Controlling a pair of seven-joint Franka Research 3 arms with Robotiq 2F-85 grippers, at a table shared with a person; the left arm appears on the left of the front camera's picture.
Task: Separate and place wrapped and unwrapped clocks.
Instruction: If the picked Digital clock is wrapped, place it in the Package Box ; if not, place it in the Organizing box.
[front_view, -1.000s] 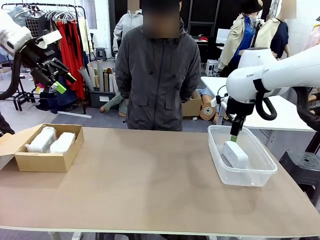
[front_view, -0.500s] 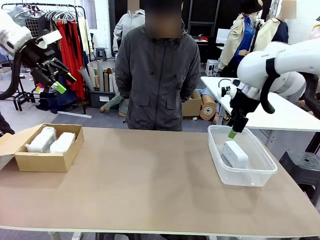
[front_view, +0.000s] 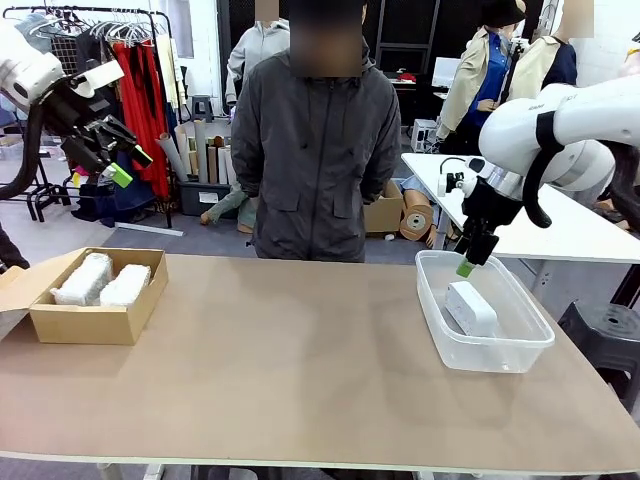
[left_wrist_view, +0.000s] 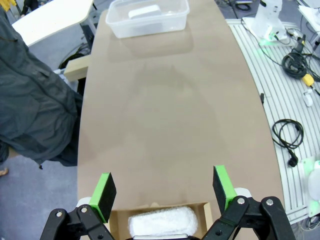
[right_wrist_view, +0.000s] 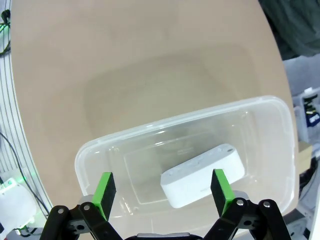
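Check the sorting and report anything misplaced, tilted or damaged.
Nothing stands out. Two plastic-wrapped white clocks lie side by side in the brown cardboard box; the bare white clock lies in the clear plastic tub.

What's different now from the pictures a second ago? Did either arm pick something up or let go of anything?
The right gripper rose slightly above the clear tub and now hangs open over its far rim; it holds nothing. The bare clock lies in the tub as before. The left gripper stayed raised and open, the two wrapped clocks stayed in the cardboard box, and the person did not move.
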